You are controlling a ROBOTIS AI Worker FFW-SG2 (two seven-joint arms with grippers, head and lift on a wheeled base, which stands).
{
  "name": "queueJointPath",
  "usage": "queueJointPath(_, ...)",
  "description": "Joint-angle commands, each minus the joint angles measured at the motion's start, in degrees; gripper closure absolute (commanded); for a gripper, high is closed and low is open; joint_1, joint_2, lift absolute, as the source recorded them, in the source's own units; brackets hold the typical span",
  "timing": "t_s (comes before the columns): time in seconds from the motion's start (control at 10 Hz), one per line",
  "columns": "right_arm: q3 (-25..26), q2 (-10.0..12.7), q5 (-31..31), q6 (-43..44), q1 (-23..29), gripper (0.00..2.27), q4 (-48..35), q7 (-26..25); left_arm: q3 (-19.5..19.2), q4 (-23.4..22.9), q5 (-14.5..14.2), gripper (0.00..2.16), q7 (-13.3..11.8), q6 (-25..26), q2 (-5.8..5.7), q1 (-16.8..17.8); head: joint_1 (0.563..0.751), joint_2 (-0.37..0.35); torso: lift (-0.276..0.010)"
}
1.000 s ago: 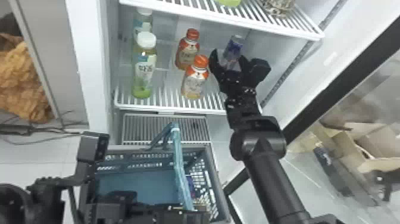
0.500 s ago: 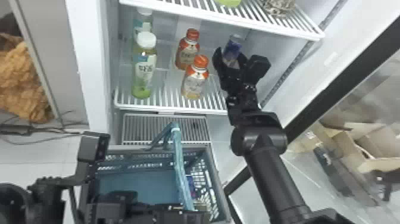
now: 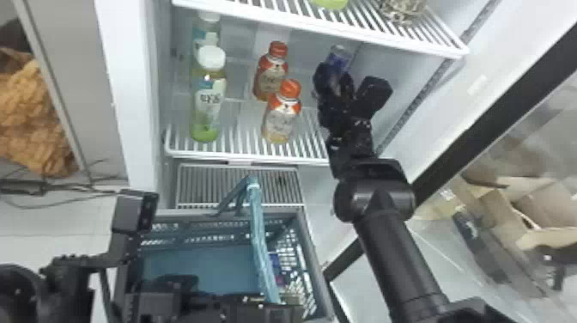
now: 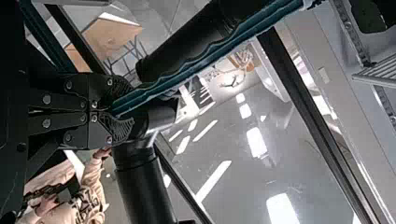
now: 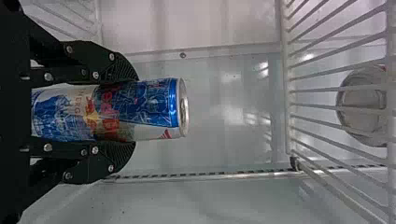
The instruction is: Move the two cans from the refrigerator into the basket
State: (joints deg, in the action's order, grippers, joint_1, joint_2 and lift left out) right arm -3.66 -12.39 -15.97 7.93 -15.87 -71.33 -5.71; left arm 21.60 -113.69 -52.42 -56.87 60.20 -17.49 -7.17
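- I judge the job about half done: what looks like one can [image 3: 275,264] lies inside the basket [image 3: 318,270], by its right wall, partly behind the handle [image 3: 259,240].
- The other can [image 5: 154,105] is upright beyond the basket and higher, in the refrigerator [image 3: 129,86], with the fingers of my right gripper [image 5: 135,112] clamped round it from both sides; whether its base is off the shelf [image 3: 249,159], I cannot tell.
- Left for me, as I judge it: bring this can out over the basket and let it go inside.
- My left gripper [image 4: 123,108] has its fingers together on the basket's handle.
- On the shelf beyond the basket stand two orange-capped bottles [image 3: 281,114] and, farther left, two white-capped bottles [image 3: 208,99]; the task leaves those alone.
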Motion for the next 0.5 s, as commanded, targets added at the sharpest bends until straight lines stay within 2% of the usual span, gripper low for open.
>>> queueJointPath(0.0,0.1,0.0,0.4,1.2,0.3,0.9,-0.6,0.0,0.0,0.0,0.0,1.19,0.0,0.0,0.0,0.0,0.695,-0.35,-0.266)
queueJointPath(0.4,2.2,0.0,0.6,1.8,5.0,0.9,-7.8,0.4,-0.2,0.0,0.0,1.19,-0.1,-0.3,0.0,-0.3,0.695,-0.35,-0.266)
